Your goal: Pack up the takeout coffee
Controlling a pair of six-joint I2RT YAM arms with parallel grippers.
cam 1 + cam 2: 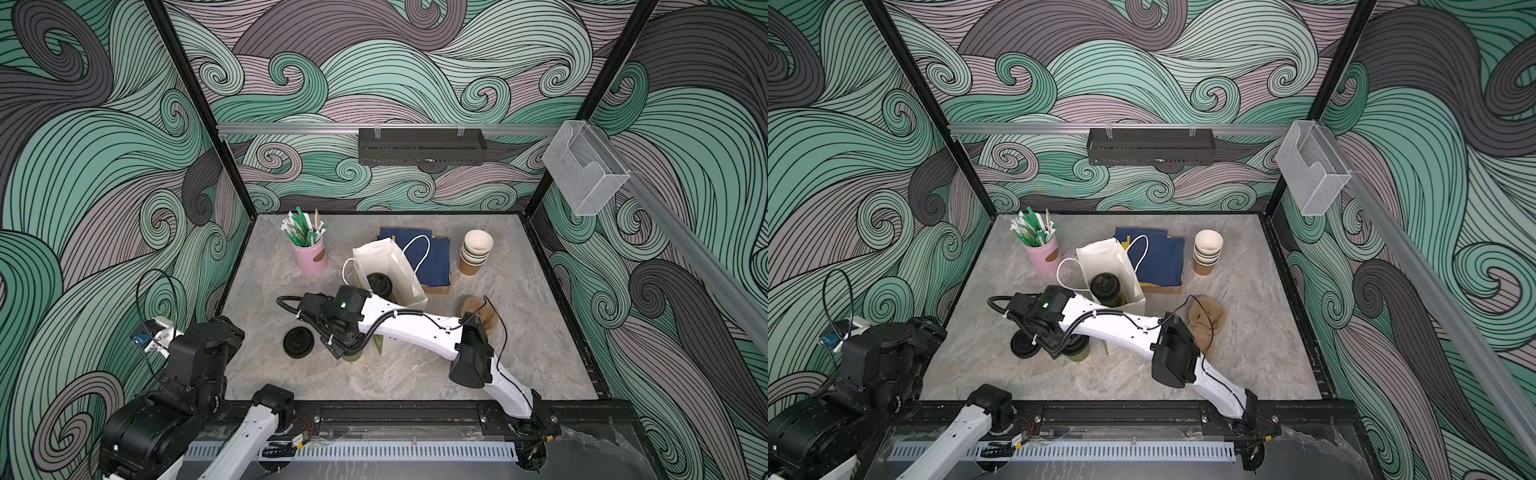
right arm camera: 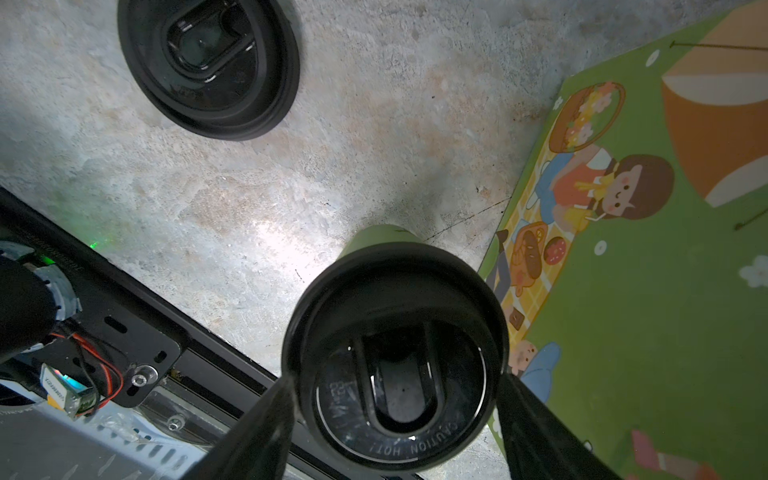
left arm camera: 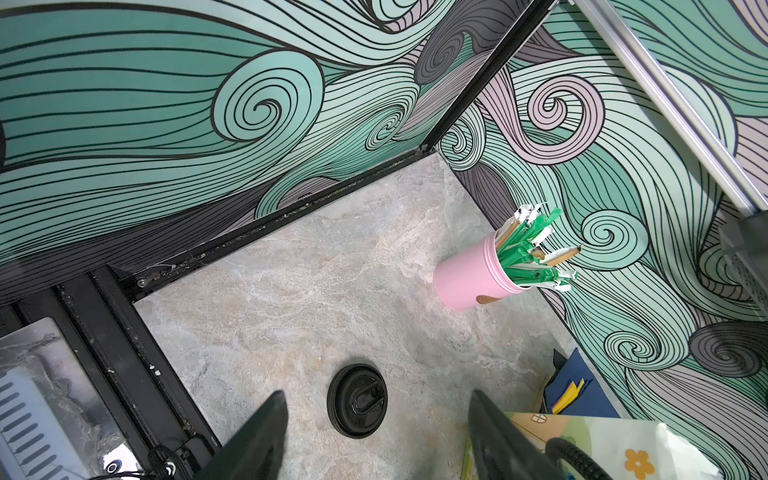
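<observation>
Top views: high, front, facing down; both share the whole table [image 1: 291, 374].
Left wrist: far, oblique, table corner.
Right wrist: close, downward.

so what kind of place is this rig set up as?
Looks like a mock café takeout counter inside a wallpapered test cell, not a real shop. Cues: a lidded coffee cup standing in a white paper bag, a stack of empty paper cups, and a pink holder of wrapped straws on a stone-look table.

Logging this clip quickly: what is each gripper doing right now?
Left gripper: open, holding nothing.
Right gripper: fingers straddle a second lidded coffee cup, beside the bag, at its lid; whether they grip it cannot be told.
</observation>
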